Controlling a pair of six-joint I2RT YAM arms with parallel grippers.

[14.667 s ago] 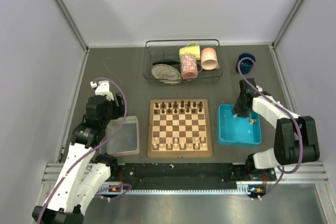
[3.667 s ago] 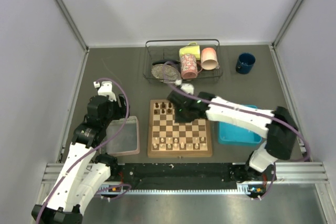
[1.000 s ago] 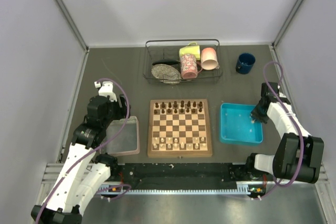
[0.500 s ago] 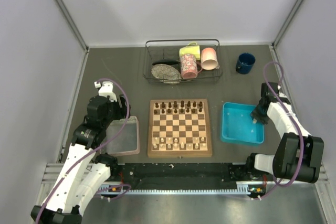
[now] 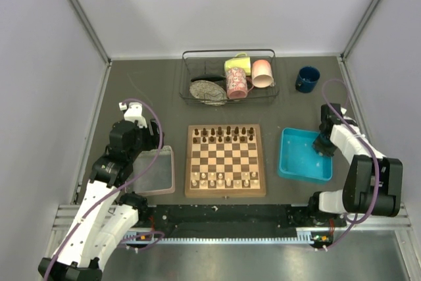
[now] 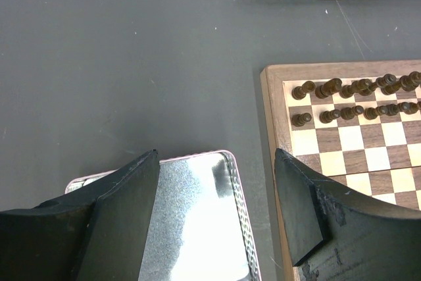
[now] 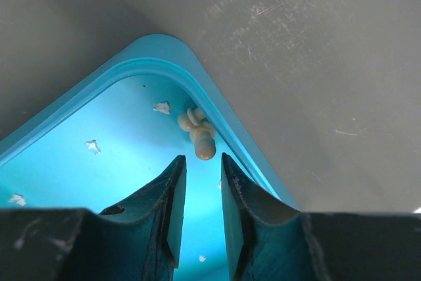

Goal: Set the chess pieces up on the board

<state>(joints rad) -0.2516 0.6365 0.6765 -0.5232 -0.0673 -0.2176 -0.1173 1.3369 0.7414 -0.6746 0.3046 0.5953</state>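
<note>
Top external view: the board (image 5: 225,160) sat at the middle of the table (image 5: 145,90), with an arm to either side of it.
Dark pieces: the dark brown chess pieces (image 5: 225,134) filled the two rows along the board's 12 o'clock edge.
Pale pieces: the cream chess pieces (image 5: 225,178) stood in the two rows at the 6 o'clock edge; whether every square there was filled could not be made out.
Blue tray: the blue tray (image 5: 293,162) lay at 3 o'clock from the board, just beside it and slightly askew.
Stray pieces: two cream pieces (image 7: 199,137) lay together in a corner of the blue tray, against the wall.
Right gripper: the right gripper (image 7: 202,164) hung over that corner, its jaws parted by a narrow gap and gripping nothing, the stray pieces just beyond the fingertips (image 7: 176,166).
Pinkish tray: the clear pinkish tray (image 5: 170,176) lay at 9 o'clock from the board, close to its border.
Left gripper: the left gripper (image 6: 217,159) hovered over the pinkish tray, jaws spread wide and empty.
Wire basket: the wire basket (image 5: 187,64) at 12 o'clock from the board held a yellow mug (image 5: 237,65), a pink mug (image 5: 262,74), a patterned mug (image 5: 236,83) and a speckled plate (image 5: 207,90).
Blue mug: the dark blue mug (image 5: 307,78) stood alone at about 2 o'clock from the board, well apart from it.
</note>
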